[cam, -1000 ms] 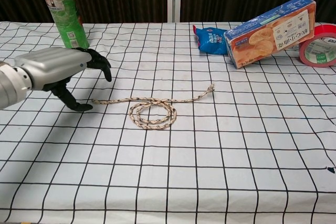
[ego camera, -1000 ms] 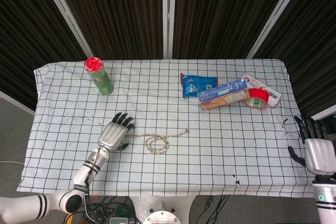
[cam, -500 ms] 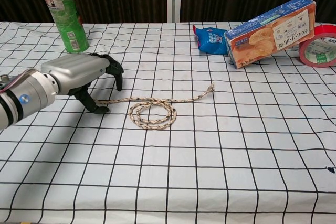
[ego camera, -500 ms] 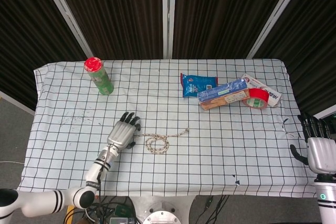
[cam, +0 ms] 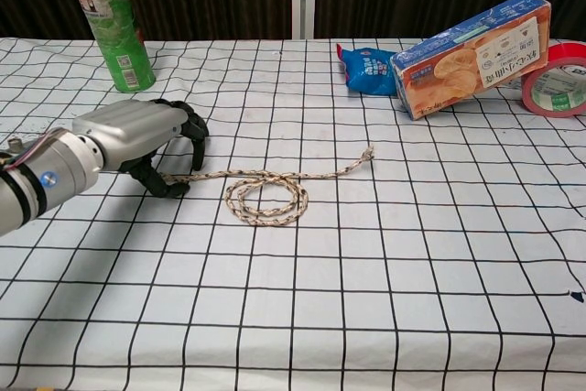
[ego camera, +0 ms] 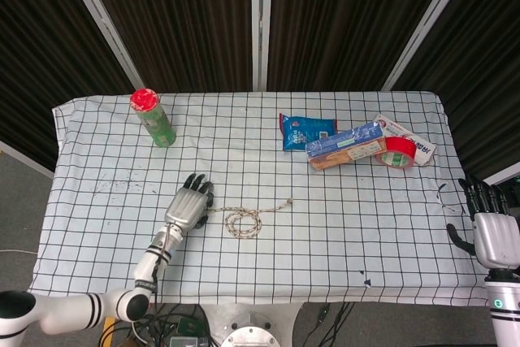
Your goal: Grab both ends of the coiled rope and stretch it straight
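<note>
The left hand rests low on the checked tabletop toward its front-left part, palm down, with its dark fingers curled over the left end of the rope; the thumb lies just beside the strand, but whether the end is actually pinched cannot be told from either view. From that hand the rope runs right along the cloth, winds into a small flat coil near the middle of the tabletop, somewhat toward the front edge, and then trails on to a free right end that points toward the back-right and lies untouched. The right hand hangs off the right edge of the tabletop near the front-right corner, upright with its fingers apart and holding nothing, well apart from the rope. Farther out, a green can with a red lid stands upright near the back-left corner. Toward the back-right part sit a blue snack packet, a long biscuit box just beside it, a red tape roll touching the box's right end, and a flat white packet lying under the tape roll.
</note>
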You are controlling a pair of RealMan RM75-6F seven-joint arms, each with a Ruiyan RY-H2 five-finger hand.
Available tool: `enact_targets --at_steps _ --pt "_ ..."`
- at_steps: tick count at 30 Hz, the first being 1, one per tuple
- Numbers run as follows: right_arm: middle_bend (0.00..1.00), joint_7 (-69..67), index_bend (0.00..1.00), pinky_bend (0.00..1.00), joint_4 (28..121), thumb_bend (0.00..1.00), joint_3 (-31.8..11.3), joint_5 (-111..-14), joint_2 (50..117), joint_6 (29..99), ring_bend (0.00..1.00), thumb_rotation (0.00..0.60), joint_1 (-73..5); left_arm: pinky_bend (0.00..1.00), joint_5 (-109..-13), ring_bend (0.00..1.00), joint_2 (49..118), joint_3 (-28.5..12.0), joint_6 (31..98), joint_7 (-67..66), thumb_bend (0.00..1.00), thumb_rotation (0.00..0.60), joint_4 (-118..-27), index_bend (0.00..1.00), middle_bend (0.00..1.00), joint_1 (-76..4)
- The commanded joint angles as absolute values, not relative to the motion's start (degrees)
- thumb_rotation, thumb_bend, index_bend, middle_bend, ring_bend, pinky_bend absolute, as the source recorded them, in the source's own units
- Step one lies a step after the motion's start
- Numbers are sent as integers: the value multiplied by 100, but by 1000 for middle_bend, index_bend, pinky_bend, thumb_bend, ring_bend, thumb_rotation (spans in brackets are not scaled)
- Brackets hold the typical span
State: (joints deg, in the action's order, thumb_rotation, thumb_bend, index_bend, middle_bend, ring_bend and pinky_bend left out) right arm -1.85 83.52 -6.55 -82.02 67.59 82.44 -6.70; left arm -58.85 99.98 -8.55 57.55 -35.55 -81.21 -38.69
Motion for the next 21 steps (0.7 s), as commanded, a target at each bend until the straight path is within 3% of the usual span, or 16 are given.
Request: enact_targets --at_steps 1,21 --pt "0 -201 0 0 8320 266 -657 -8190 6777 8233 0 600 -675 50 -5871 0 10021 -855 5733 -3501 317 600 -8084 473 166 -3889" --pt "0 -363 0 0 8118 267 -688 -8242 6910 8337 0 600 -678 57 -5823 0 10151 -800 5795 -3387 386 600 -7884 561 195 -3956"
